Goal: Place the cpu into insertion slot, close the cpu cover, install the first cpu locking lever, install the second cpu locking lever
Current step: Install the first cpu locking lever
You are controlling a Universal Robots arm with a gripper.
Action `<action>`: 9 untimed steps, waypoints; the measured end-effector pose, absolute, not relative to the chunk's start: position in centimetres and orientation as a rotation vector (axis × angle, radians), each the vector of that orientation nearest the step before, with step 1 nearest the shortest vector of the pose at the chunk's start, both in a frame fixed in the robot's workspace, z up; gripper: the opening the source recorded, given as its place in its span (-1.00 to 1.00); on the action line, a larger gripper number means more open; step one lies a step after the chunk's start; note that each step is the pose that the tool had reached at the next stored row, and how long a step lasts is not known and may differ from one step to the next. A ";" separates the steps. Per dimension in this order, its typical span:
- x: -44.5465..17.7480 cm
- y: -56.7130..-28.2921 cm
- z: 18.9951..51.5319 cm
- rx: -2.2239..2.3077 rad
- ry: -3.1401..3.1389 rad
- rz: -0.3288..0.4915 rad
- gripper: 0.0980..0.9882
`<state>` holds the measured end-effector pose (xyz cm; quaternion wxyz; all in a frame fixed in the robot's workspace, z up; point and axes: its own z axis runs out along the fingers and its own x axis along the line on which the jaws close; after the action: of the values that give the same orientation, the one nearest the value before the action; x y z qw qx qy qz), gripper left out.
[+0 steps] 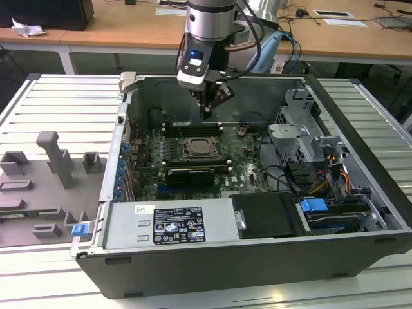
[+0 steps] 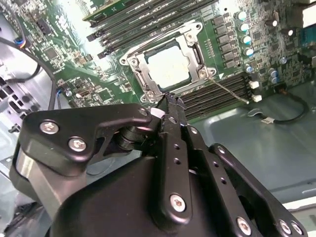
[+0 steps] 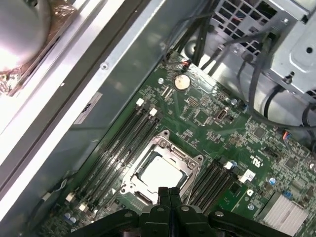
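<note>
- Black gripper [image 2: 169, 100] fingers were seen pressed together in both wrist views, with nothing pinched between them. Their tips were poised well above the socket, and nothing was touched.
- An open computer case [image 1: 257, 261] was laid on its side across the centre of the exterior view. Held within it were a motherboard [image 1: 241, 161], a grey power supply [image 1: 167, 224] along the lower edge, a long black card [image 1: 190, 175] and a metal drive cage [image 1: 302, 132] at the exterior view's right.
- The cpu [image 2: 170, 66] was seated in the socket at the middle of the motherboard, laid flat with its pale metal top turned upward. As it was square, no long axis could be made out.
- The cpu cover [image 2: 193, 49] was found lying flat around it, and the chip was shown through the centre window.
- A thin lever rod [image 2: 228, 90] was seen slanting out from one corner of the socket, across the memory slots [image 2: 207, 101].
- A grey moulded tray [image 1: 38, 193] was set beside the case at the exterior view's left.
</note>
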<state>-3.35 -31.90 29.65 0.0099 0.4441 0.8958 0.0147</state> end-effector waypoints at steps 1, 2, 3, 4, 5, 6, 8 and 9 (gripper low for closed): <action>-3.3 -31.9 29.7 1.376 2.802 0.046 -0.98; -3.3 -31.9 29.7 1.361 2.809 0.046 -0.98; -3.3 -31.9 29.7 1.350 2.815 0.046 -0.98; -3.3 -31.9 29.7 1.330 2.825 0.047 -0.98; -3.3 -31.9 29.7 1.317 2.831 0.047 -0.98; -3.3 -31.9 29.7 1.306 2.836 0.047 -0.98; -3.3 -31.9 29.7 1.283 2.847 0.047 -0.98; -3.3 -31.9 29.6 1.263 2.856 0.047 -0.98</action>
<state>-3.35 -31.90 29.65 0.0092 0.4043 0.9144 0.0152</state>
